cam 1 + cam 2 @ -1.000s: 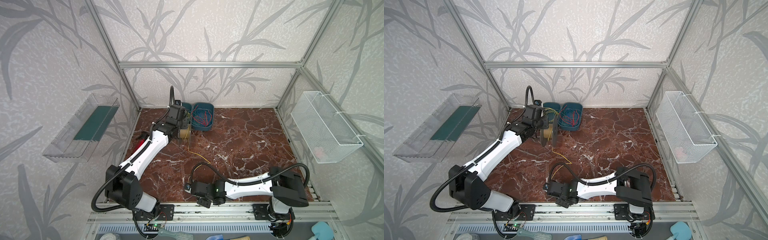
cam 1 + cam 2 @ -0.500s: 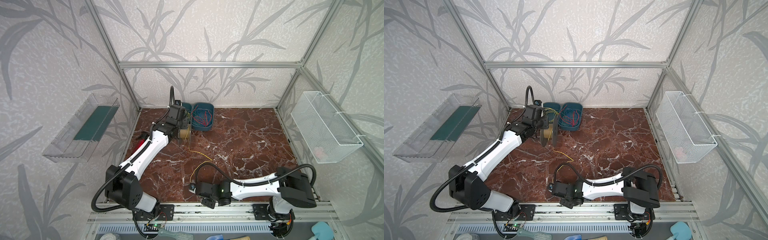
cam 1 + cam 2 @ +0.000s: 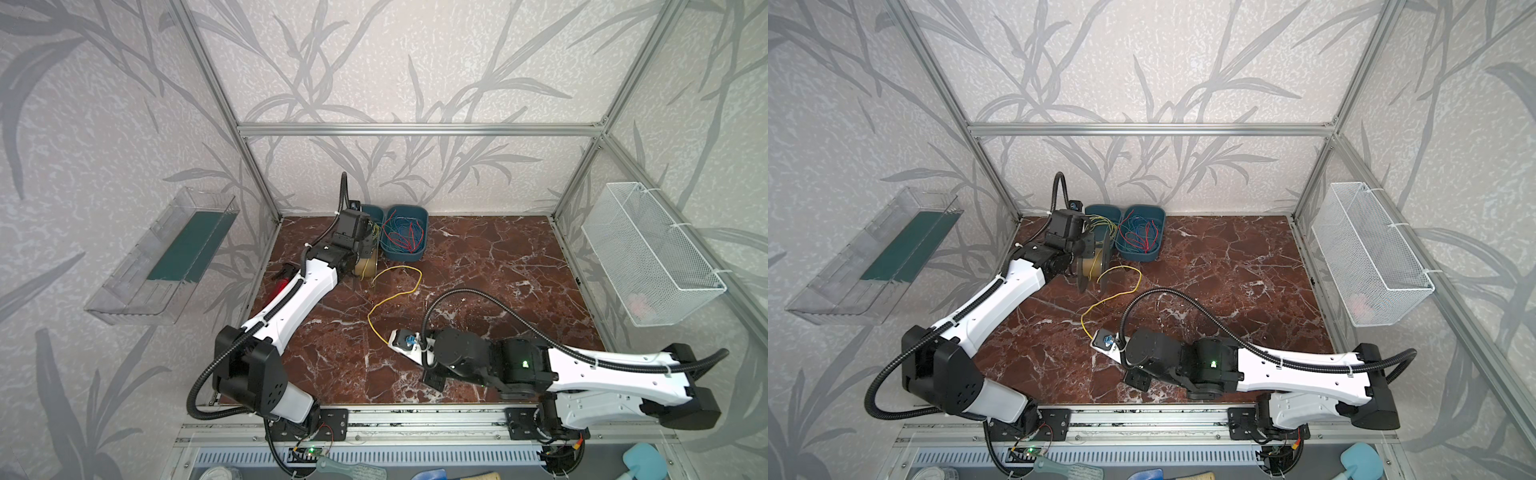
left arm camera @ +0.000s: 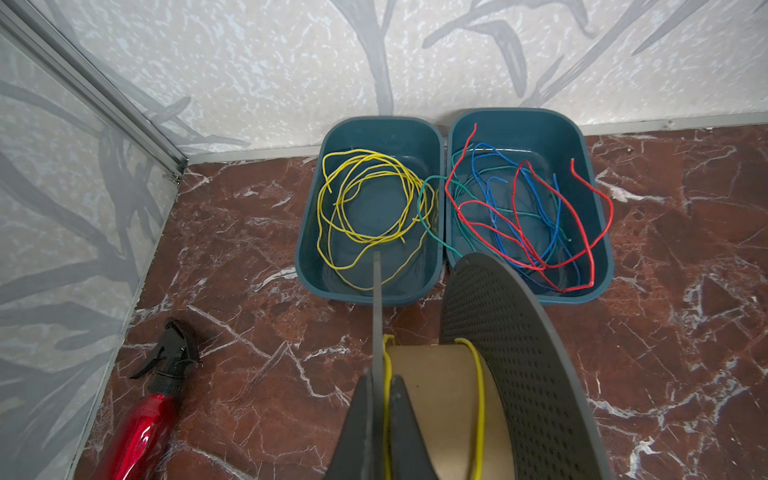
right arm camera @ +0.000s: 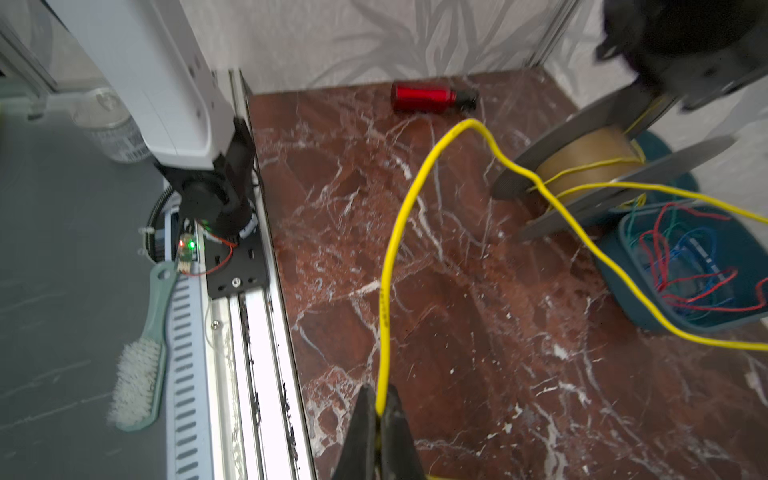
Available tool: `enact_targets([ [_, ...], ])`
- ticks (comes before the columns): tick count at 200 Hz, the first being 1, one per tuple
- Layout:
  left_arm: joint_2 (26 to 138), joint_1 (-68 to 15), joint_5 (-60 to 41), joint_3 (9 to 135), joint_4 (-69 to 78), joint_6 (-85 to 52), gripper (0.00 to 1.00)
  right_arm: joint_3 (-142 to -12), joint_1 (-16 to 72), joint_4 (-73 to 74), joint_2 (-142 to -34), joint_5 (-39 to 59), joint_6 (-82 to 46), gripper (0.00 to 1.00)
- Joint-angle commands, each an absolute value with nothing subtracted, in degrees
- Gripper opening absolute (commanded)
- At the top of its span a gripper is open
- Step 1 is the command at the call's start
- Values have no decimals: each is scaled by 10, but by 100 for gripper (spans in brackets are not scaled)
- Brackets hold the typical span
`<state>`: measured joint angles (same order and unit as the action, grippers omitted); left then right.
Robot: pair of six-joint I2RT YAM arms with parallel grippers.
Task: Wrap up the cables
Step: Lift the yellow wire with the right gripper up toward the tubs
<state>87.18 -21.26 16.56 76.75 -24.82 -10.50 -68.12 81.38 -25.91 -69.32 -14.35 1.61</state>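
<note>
- The table (image 3: 478,266) carries everything; the work sits toward its far left.
- The spool (image 3: 1094,266) stands on edge at the far left with its flanges upright and its axis running roughly left to right. I cannot tell whether it rests on the table.
- The left bin (image 4: 309,257), just beyond the spool, holds more yellow cables (image 4: 365,199) in loose coils.
- The left gripper (image 4: 380,386) has its jaws clamped on the spool's left flange, with a turn of cable just beside them.
- The right gripper (image 5: 379,390), near the centre, has its jaws pinched together on the cable.
- The cable (image 3: 1113,297) has a turn or two on the core. From the right jaws it runs far, bows right in a slack loop, then comes back left to the spool. Its length lies mostly near to far, across the spool's axis, so I judge the right arm is the one placed to carry it round.
</note>
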Motion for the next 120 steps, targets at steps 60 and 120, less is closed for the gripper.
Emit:
enact_targets([
  [60,864,-210,167,753,-230,-98,0,-849,700,-247,-701,-159,141,0],
  [120,786,-213,116,706,-258,-89,0,-915,481,-218,-728,-38,97,0],
])
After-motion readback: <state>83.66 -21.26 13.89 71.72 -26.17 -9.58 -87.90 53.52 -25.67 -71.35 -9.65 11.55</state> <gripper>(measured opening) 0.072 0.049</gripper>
